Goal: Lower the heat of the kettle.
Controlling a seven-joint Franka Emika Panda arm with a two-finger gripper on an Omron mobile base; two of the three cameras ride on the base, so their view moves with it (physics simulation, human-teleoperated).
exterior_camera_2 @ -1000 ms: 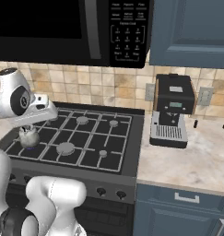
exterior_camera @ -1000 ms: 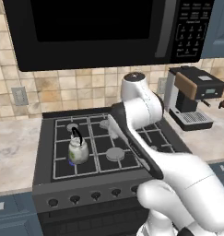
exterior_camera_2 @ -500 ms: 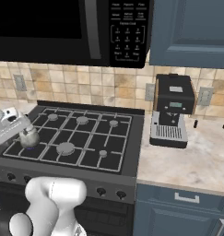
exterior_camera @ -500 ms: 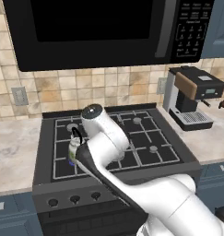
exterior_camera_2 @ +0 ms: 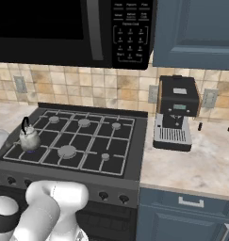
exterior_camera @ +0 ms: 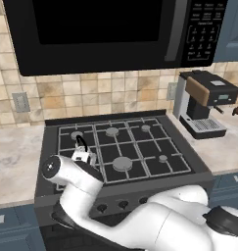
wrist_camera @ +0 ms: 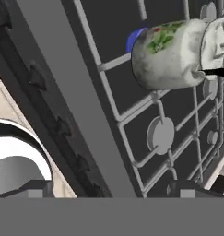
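The kettle [exterior_camera_2: 28, 137] is small, rounded and silvery-grey with a thin black arched handle. It stands on the stove's front left burner, over a blue flame [exterior_camera_2: 31, 151]. In the left base view the kettle [exterior_camera: 81, 153] peeks out behind my arm, which bends low over the stove's front left corner. In the hand view the kettle [wrist_camera: 171, 55] lies upper right, rolled sideways, with the flame [wrist_camera: 134, 39] at its base. The row of dark knobs [wrist_camera: 62, 125] on the front panel runs diagonally close below the hand. My gripper [wrist_camera: 111, 189] is open, holding nothing, its tips just showing.
A black-and-silver coffee machine [exterior_camera_2: 175, 113] stands on the counter right of the stove. A black microwave [exterior_camera: 115, 34] hangs over the cooktop [exterior_camera_2: 90, 141]. More knobs [exterior_camera_2: 102, 195] line the front panel. Blue cabinet drawers [exterior_camera_2: 191, 216] sit under the counter.
My arm has swung from above the middle of the cooktop to the left and down past the stove's front left corner. The kettle has stayed on its burner.
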